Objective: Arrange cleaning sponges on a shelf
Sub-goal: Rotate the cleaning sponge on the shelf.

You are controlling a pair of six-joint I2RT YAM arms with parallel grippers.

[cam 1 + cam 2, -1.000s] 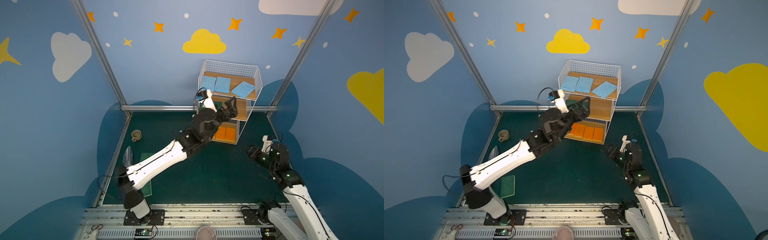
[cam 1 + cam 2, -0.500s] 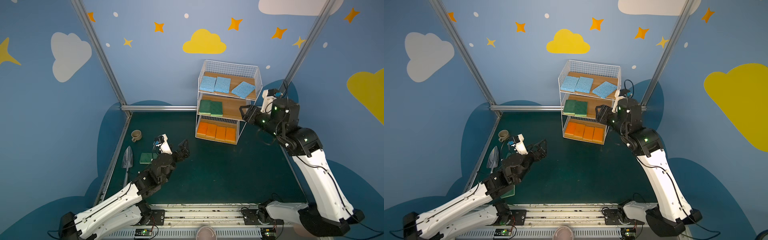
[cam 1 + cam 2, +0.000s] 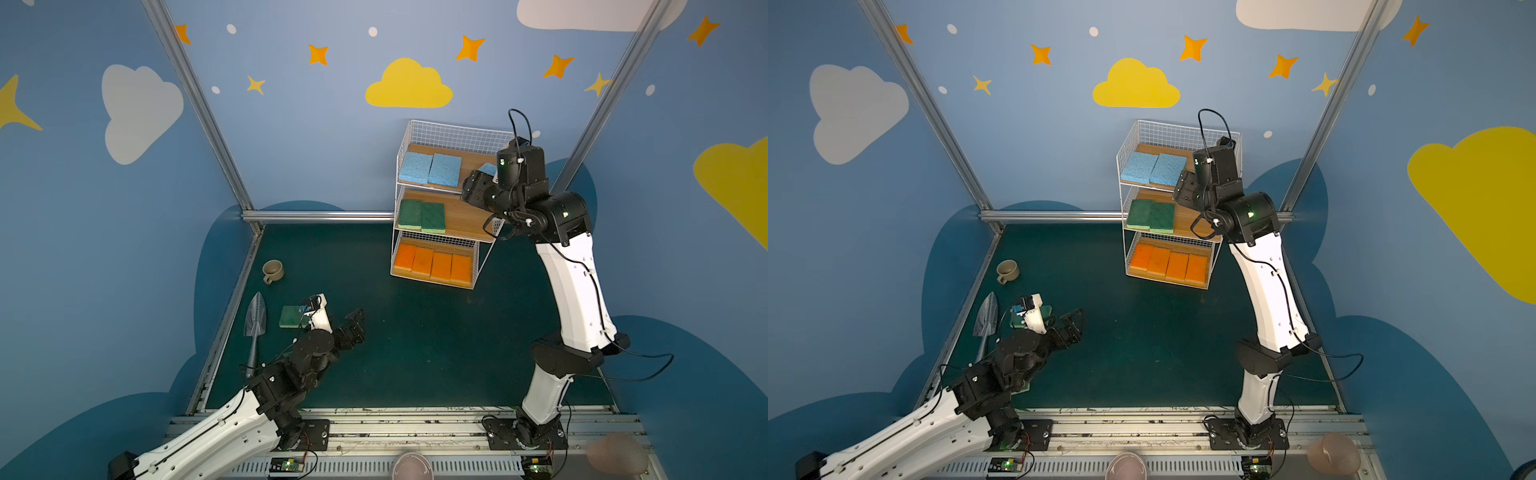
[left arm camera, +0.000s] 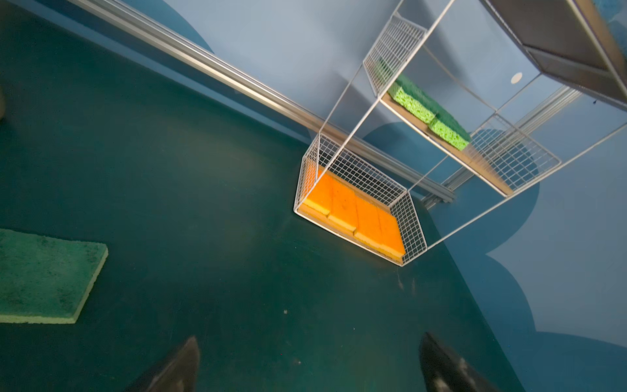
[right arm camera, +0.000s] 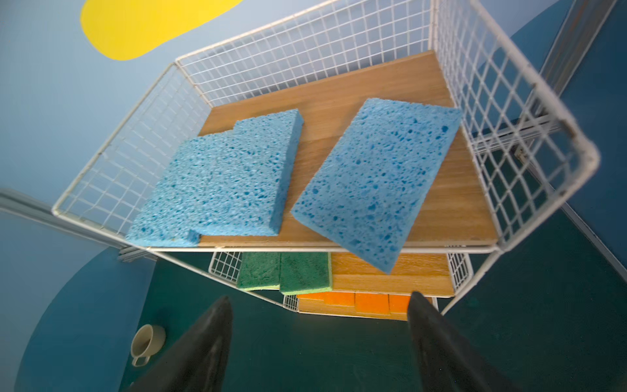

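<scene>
The white wire shelf holds two light blue sponges side by side on its top board. A third blue sponge lies skewed beside them, one corner past the front edge. Two green sponges sit on the middle board and several orange ones on the bottom board. My right gripper hangs open and empty just in front of the top board. A loose green sponge lies on the floor beside my left gripper, which is open and empty low over the mat.
A beige mug and a metal trowel lie near the left frame rail. The left arm stretches from the front rail over the mat's left part. The right arm stands tall beside the shelf's right side.
The left arm pulled back from the shelf's middle board down to the floor by the loose green sponge. The right arm rose to the top board and its jaws spread wider.
</scene>
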